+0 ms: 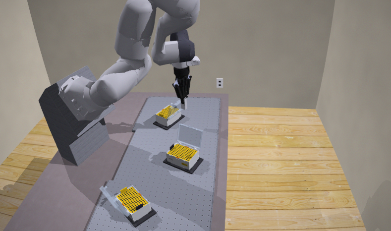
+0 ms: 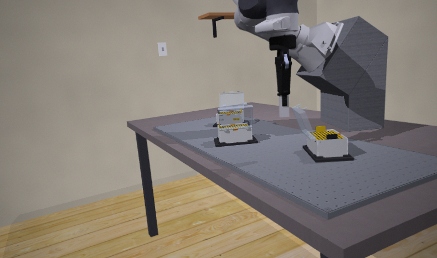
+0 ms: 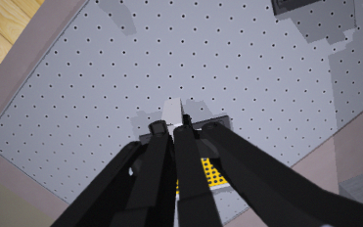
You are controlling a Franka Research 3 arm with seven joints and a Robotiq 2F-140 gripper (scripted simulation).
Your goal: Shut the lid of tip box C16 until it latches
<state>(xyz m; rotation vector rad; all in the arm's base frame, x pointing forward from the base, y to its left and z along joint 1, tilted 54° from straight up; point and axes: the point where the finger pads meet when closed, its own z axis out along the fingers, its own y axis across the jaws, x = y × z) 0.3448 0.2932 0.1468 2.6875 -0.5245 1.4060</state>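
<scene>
Closing in on the far tip box (image 1: 168, 114), the one at the end of the row beside the arm's grey pedestal (image 1: 65, 135); judging by where the gripper (image 1: 183, 104) hangs, this is the box taken for C16, though no sticker is legible. Its clear lid (image 1: 176, 104) stands fully open, leaning back away from the yellow tip grid. The gripper points down, fingers closed on a pale block that sticks out beyond their black tips, just beside the lid's raised edge; contact I cannot tell. Step in hand looks like the push: next move calls for tipping the lid forward, then pressing its front edge until it latches.

Boxes are white, blocky, on black holder plates. The other 2 boxes (image 1: 182, 156) (image 1: 135, 202) keep lids up. Beneath, a grey perforated board (image 1: 191, 183).
</scene>
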